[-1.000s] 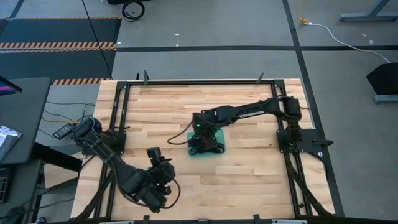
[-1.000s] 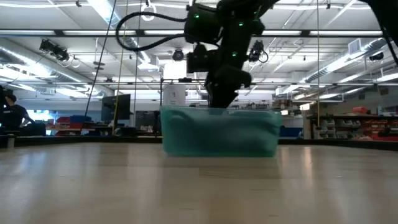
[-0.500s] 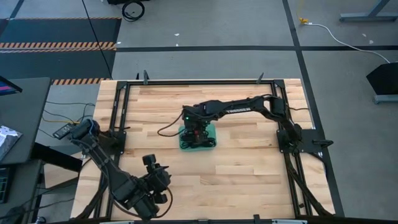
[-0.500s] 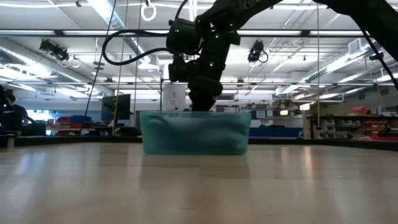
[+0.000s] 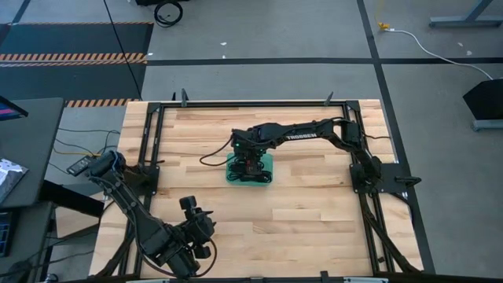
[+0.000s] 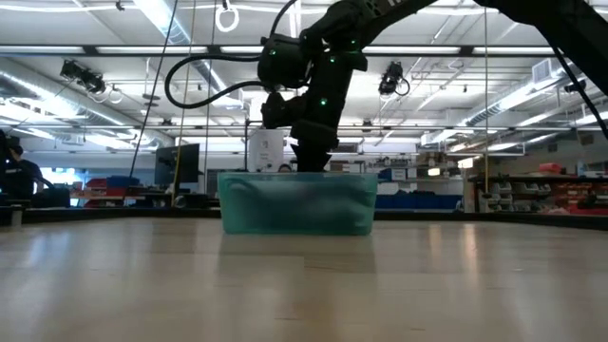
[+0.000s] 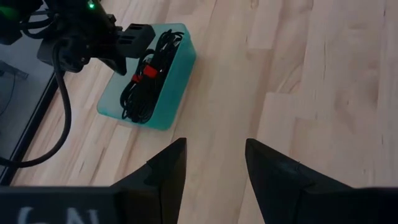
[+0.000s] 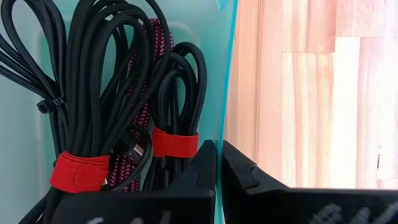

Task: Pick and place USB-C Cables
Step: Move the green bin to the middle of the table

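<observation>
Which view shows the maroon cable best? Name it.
The right wrist view: the maroon cable lies in the teal tray among black bundles, its braid plain. The left wrist view shows only dark coils with a red tie. In the high view the right claw hides it; the low view shows only the tray's wall.

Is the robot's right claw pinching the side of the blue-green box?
Touching. The right wrist view shows the right gripper with one finger on each side of the teal tray wall, closed onto it beside the USB-C cables.

A grey concrete floor [image 5: 259, 31] carries black tape lines and orange-black hazard stripes [image 5: 75, 57]. A white cord [image 5: 440, 43] crosses it. Ceiling strip lights [image 6: 161, 19] hang above distant shelving [image 6: 541, 190].
</observation>
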